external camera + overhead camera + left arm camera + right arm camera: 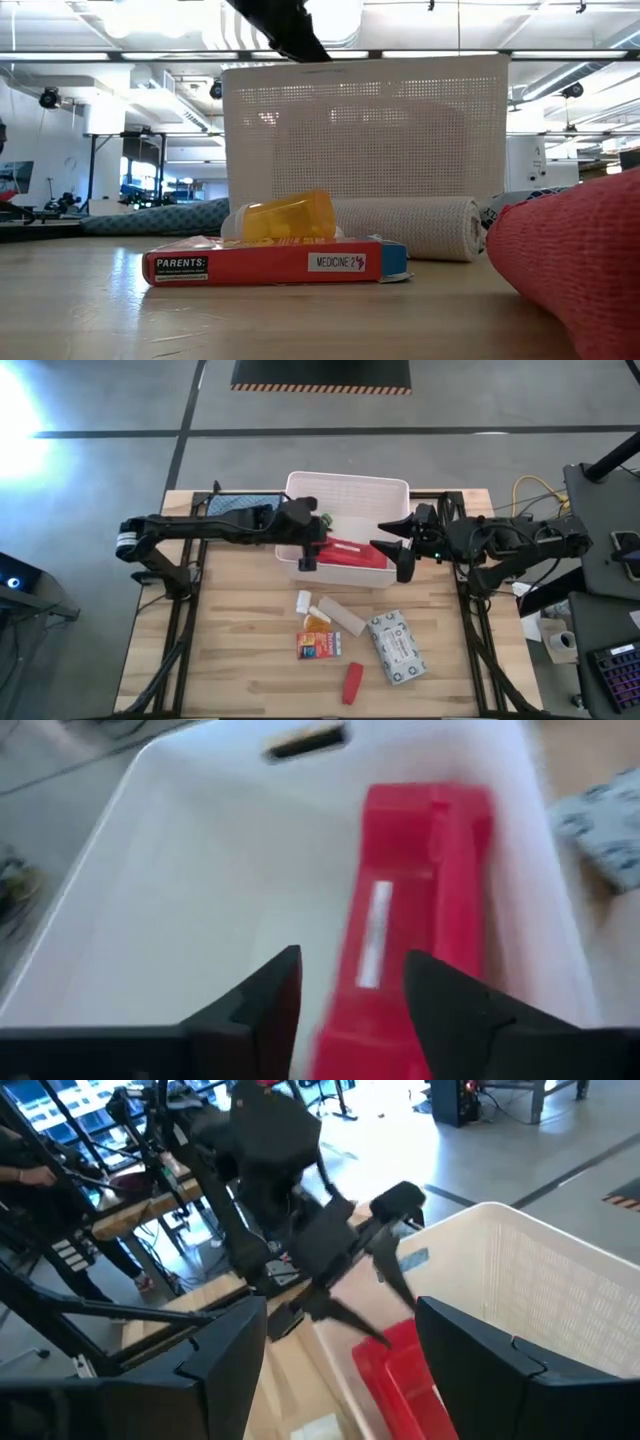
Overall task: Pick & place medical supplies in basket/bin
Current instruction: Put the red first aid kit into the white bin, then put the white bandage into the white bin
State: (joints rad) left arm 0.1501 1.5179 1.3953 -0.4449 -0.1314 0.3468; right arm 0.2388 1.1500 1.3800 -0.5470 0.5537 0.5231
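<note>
Standing on a wooden table (pixel 240 650), white bin (pixel 350 495).

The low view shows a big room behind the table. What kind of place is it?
Probably a robotics lab or workshop: bare ceiling pipes and strip lights, a polished concrete floor, and a keyboard beside the table.

The high view looks straight down on the whole tabletop (pixel 250 630). The low view sits at tabletop height, close in front of the orange-red box (pixel 270 263). Both wrist views face the white bin (pixel 150 870), sharing its red case (pixel 405 1370).
</note>
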